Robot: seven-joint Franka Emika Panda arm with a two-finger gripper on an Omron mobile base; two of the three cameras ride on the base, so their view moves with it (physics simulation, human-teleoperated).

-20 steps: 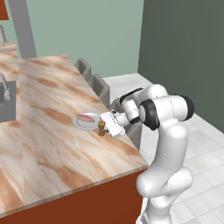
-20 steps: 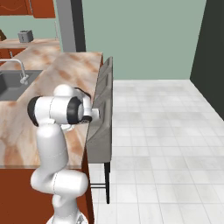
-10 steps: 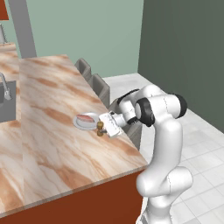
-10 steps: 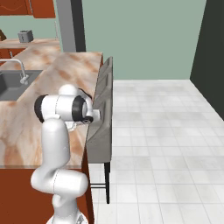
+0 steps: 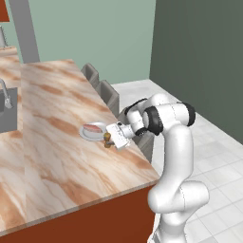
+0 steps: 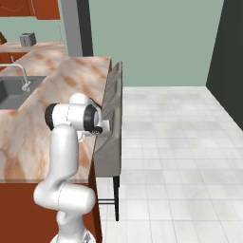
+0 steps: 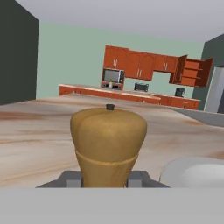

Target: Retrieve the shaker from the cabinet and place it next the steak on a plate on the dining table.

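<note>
1. The robot's hand (image 5: 114, 138) was clenched on the shaker (image 5: 107, 140), holding it low over the marbled surface (image 5: 52, 142) just beside the plate (image 5: 87, 135), on the plate's near side.
2. The steak (image 5: 94, 127) lay on that plate.
3. To finish well, the shaker probably needed lowering upright until its base met the surface beside the plate, clear of the rim, before the fingers let go.
</note>
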